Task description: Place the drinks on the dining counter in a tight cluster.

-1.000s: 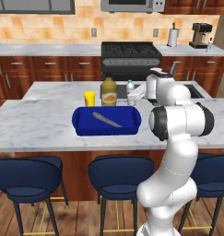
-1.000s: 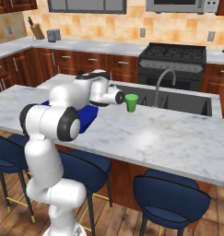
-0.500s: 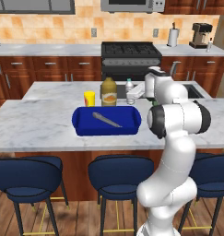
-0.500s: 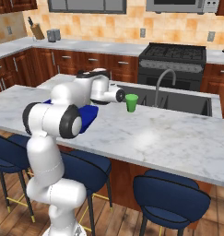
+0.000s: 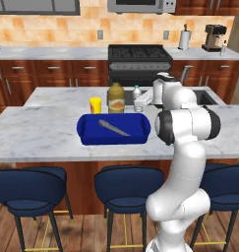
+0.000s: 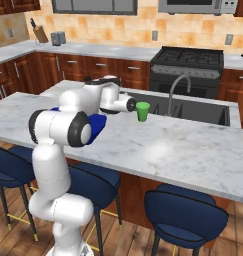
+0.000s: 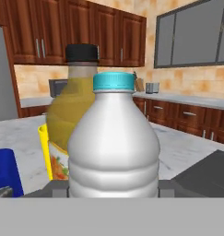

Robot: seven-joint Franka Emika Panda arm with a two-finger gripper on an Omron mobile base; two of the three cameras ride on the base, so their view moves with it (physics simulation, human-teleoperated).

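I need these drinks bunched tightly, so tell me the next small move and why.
Probably nudge the water bottle a touch closer to the juice jug, then let go. The pincer looks shut on the bottle, which stands upright just right of the jug on the island counter, with a small gap between them in the left base view.

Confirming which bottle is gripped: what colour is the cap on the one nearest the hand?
Teal-blue, on the water bottle; clearest in the hand view.

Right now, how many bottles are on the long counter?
2. The juice jug stands behind the blue tray, beside the yellow cup. The water bottle is right of it, at the tool. Others may be hidden behind the arm.
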